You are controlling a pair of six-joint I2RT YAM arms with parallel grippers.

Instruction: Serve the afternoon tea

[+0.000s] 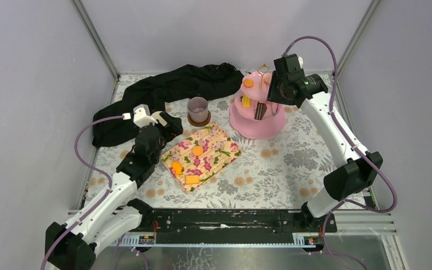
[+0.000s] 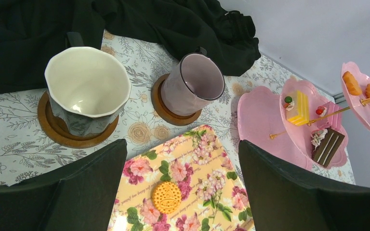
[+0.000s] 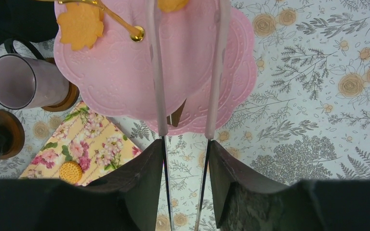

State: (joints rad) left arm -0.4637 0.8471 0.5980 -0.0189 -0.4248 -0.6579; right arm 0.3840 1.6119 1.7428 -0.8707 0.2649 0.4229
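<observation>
On the pink tiered stand [image 1: 247,128] at the far right I see orange biscuits [image 1: 248,83] on the top plate and, one tier down, a striped yellow cake [image 2: 298,107] and a brown cake [image 2: 328,145]. The floral napkin [image 1: 214,147] carries a round biscuit [image 1: 197,151] and two more orange pieces [image 1: 176,167]. The cream-lined dark mug [image 2: 86,82] and mauve-grey mug [image 2: 192,86] stand upright on brown coasters [image 2: 58,130] beside the black cloth [image 1: 163,90]. My right gripper [image 3: 185,144] is clamped on tongs [image 3: 155,72] above the stand. My left gripper [image 2: 182,149] hangs wide open by the napkin, holding nothing.
</observation>
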